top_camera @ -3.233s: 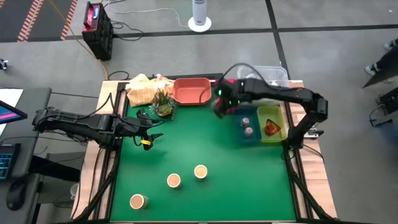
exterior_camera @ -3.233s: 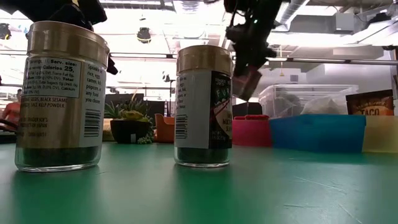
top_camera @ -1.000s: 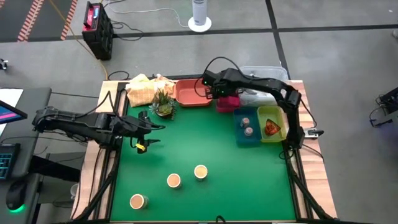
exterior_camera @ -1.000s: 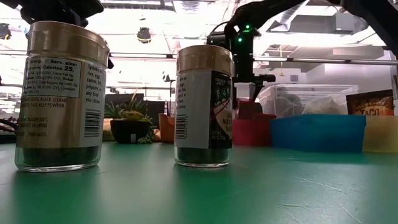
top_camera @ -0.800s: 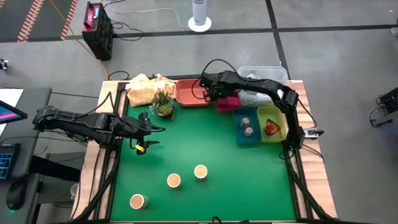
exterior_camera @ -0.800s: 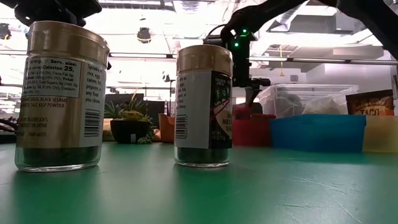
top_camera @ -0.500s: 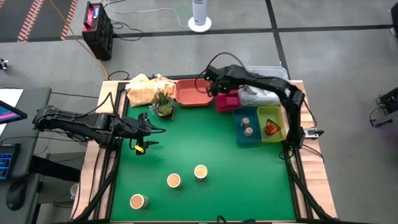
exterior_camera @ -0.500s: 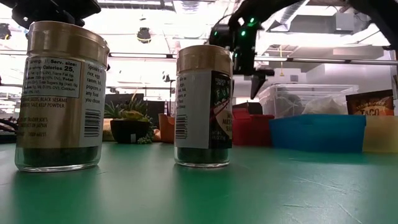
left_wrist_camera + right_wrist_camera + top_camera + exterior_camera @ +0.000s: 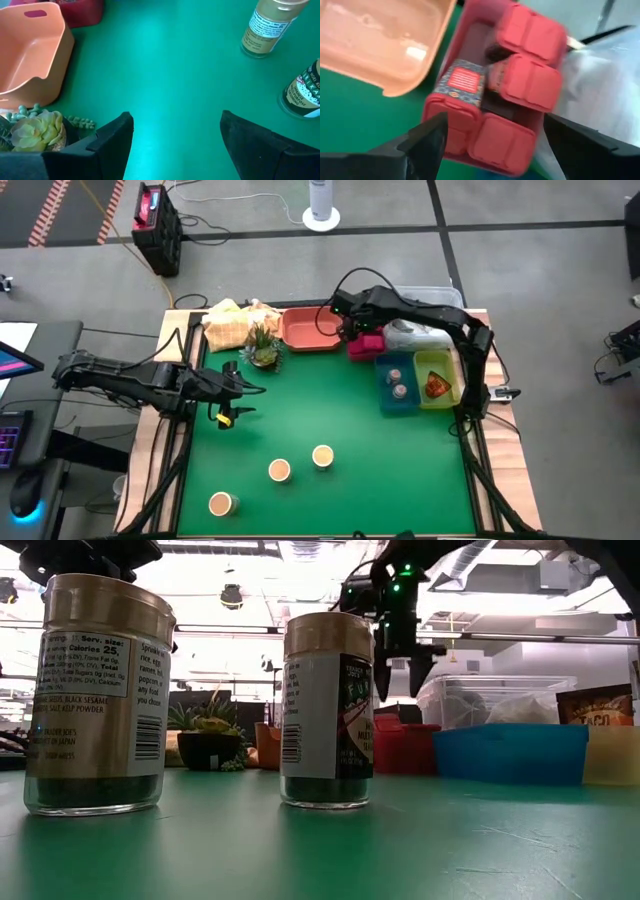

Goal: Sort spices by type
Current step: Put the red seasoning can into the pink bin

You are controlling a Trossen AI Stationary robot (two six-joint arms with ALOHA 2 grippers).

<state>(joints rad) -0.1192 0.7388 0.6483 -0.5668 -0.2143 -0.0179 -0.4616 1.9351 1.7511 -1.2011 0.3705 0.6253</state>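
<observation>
Several red-lidded containers [image 9: 520, 85] lie in the magenta tray [image 9: 367, 344] at the table's far side. My right gripper [image 9: 495, 117] hangs open just above them, touching nothing; in the low view my right gripper [image 9: 398, 675] stands clear over the magenta tray [image 9: 400, 750]. Three tan-lidded spice jars [image 9: 279, 470] [image 9: 322, 456] [image 9: 221, 503] stand upright on the green mat near the front. Two small grey-brown jars [image 9: 398, 384] sit in the blue tray [image 9: 385, 402]. A red-orange packet [image 9: 436, 385] lies in the yellow-green tray [image 9: 448, 363]. My left gripper [image 9: 245, 398] waits open at the table's left.
An orange tray [image 9: 308, 327] sits left of the magenta one. A small potted plant [image 9: 263, 347] and crumpled tan cloth [image 9: 230, 321] occupy the far left corner. A clear plastic bin [image 9: 425, 302] stands behind the trays. Bare green mat [image 9: 320, 400] lies between the trays and the jars.
My right gripper has come down toward the magenta tray and shifted toward the table's far side. The red-lidded containers stay in the tray.
</observation>
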